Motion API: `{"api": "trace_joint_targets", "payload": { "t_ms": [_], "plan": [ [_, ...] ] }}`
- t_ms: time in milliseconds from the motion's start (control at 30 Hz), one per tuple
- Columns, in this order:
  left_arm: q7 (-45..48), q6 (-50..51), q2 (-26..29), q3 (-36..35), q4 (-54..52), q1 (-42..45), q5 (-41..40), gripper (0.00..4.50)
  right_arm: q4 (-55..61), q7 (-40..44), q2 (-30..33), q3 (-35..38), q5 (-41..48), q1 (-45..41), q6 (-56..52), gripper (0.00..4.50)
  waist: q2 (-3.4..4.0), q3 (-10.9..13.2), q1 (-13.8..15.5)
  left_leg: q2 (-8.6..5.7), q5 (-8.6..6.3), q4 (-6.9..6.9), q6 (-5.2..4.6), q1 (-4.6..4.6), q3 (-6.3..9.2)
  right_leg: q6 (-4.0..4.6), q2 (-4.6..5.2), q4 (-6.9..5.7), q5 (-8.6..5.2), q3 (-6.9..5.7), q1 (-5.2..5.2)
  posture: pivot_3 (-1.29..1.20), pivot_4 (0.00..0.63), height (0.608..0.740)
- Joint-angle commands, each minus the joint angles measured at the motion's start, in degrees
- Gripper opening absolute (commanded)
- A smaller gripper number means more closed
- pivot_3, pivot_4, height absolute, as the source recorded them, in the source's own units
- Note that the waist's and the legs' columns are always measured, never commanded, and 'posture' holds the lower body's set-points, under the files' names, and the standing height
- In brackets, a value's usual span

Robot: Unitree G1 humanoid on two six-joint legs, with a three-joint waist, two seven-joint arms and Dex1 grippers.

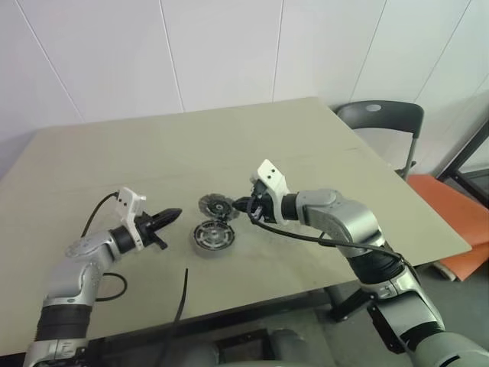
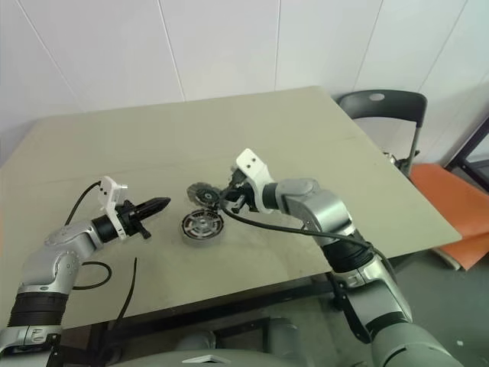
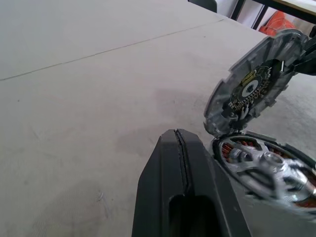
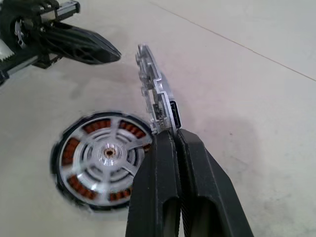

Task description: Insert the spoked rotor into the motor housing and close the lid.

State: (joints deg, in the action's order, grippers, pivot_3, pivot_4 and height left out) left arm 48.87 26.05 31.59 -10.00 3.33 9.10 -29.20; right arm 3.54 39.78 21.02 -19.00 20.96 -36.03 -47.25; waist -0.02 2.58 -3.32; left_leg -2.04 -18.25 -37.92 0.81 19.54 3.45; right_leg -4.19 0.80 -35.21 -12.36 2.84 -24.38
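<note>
The motor housing point(image 1: 200, 239) sits on the table, near its front edge. The spoked rotor point(image 4: 109, 152) lies flat inside it, with red-copper coils showing through the gaps. Just behind the housing, the round grey lid point(image 1: 216, 206) stands tilted on edge above the table. My right gripper point(image 1: 241, 205) is shut on the lid's rim, the lid point(image 4: 155, 98) rising from its fingertips. My left gripper point(image 1: 174, 215) is shut and empty. It points at the housing from the left and stays a short gap away from it.
A black cable point(image 1: 182, 294) runs off the table's front edge near the housing. A dark chair point(image 1: 380, 118) stands past the table's right corner, with an orange seat point(image 1: 451, 206) beside it. The tan table point(image 1: 229, 145) stretches back to a white wall.
</note>
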Motion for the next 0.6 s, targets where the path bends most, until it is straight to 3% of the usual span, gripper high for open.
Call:
{"api": "trace_joint_targets", "payload": {
  "t_ms": [33, 133, 233, 367, 600],
  "plan": [
    [0.2, 0.0, 0.8, 0.1, -1.8, 0.4, 0.4, 0.0, 3.7, 3.1, 0.1, 1.4, 1.5, 0.4, 2.1, 0.02, 0.0, 0.0, 0.2, 0.0, 0.0, 0.0, 0.0, 0.0, 0.0, 0.0, 0.0, 0.0, 0.0, 0.0, 0.0, 0.0, 0.0, 0.74],
    [0.2, 0.1, 0.9, 0.2, -1.6, 0.6, 0.4, 0.0, 6.3, 6.0, -0.3, 3.2, 5.3, 1.2, 0.6, 0.02, -0.01, 0.0, 0.5, 0.0, 0.0, 0.0, 0.0, 0.0, 0.0, 0.0, 0.0, 0.01, 0.0, 0.0, 0.0, 0.0, 0.0, 0.74],
    [0.3, 0.0, 1.0, 0.1, -1.2, 0.9, 0.6, 0.0, 6.9, 6.9, -0.4, 4.6, 7.5, 1.8, -1.5, 0.74, -0.02, 0.0, 0.9, 0.0, 0.0, 0.0, 0.0, 0.0, 0.0, 0.0, -0.01, 0.0, 0.0, 0.0, -0.01, 0.0, 0.0, 0.74],
    [0.3, 0.1, 1.0, 0.2, -1.0, 0.9, 0.7, 0.0, 7.3, 8.2, -1.4, 8.6, 15.2, 1.7, -9.3, 2.08, -0.03, 0.0, 1.0, 0.0, 0.0, 0.0, 0.0, 0.0, 0.0, 0.04, 0.0, 0.0, 0.02, 0.0, 0.0, 0.0, 0.0, 0.74],
    [0.7, 0.0, 1.0, 0.2, -0.2, 1.0, 1.1, 0.0, 1.7, 5.8, -3.7, 16.3, 21.0, -0.2, -13.1, 2.08, -0.04, 0.0, 1.0, -0.02, 0.0, -0.02, 0.0, 0.0, -0.01, 0.19, 0.01, 0.0, 0.11, -0.01, 0.02, 0.0, 0.0, 0.74]
  ]
}}
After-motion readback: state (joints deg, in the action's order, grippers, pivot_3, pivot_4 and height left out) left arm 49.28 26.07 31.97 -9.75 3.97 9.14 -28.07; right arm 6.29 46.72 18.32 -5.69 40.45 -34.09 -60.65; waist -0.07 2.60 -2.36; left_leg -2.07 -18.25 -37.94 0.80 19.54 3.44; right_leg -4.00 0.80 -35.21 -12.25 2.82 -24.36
